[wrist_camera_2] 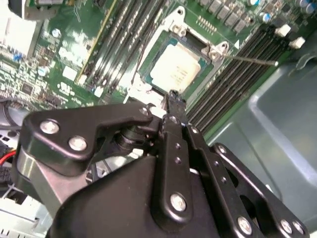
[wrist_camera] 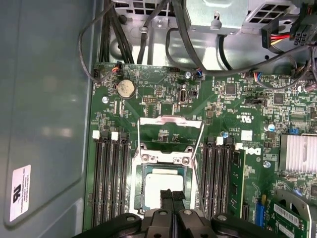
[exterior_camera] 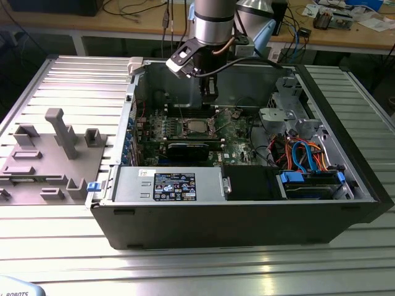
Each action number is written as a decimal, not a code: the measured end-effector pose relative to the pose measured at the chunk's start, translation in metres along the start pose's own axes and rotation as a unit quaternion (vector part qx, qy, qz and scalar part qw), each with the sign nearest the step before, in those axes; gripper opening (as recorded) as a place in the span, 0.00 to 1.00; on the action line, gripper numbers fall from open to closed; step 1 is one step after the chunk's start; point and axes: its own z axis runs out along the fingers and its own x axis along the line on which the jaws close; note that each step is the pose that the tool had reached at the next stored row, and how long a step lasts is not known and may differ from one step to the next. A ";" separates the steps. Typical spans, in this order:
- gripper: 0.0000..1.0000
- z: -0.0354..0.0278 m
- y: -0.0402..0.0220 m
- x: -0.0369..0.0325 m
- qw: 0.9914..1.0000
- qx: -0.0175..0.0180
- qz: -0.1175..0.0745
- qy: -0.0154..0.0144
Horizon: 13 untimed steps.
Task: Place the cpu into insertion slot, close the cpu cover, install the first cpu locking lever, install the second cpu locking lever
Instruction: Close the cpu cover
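Gripper (wrist_camera: 172, 194), fingers (wrist_camera: 166, 199) together and empty, just above cpu (wrist_camera: 158, 180) in insertion slot (wrist_camera: 144, 190).

Open case (exterior_camera: 234, 225), bearings taken from the cpu (exterior_camera: 199, 127), exterior view.
I log the cpu in the insertion slot (wrist_camera: 139, 183); gripper (exterior_camera: 210, 97) at 12 o'clock, power supply (exterior_camera: 166, 184) at 7, cable bundle (exterior_camera: 302, 154) at 4, fixture tray (exterior_camera: 49, 154) outside the case at 9.

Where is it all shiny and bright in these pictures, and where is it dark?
In the second wrist view, light glares off the chip, turning its face almost white; in the first wrist view, the grey case wall carries a soft pale reflection; in the exterior view, the table has bright streaks in front, while the case is dim inside.
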 end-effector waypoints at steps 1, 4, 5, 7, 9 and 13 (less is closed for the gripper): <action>0.11 0.0001 0.0019 -0.0001 1.000 0.000 0.000 0.000; 0.11 0.0002 0.0066 -0.0004 1.000 0.001 0.000 0.000; 0.11 0.0002 0.0070 -0.0004 1.000 0.001 0.000 0.000; 0.11 0.0001 0.0071 -0.0004 1.000 0.001 0.000 0.000; 0.11 0.0002 0.0084 -0.0005 1.000 0.001 0.000 0.000; 0.11 0.0002 0.0086 -0.0005 1.000 0.001 0.000 0.000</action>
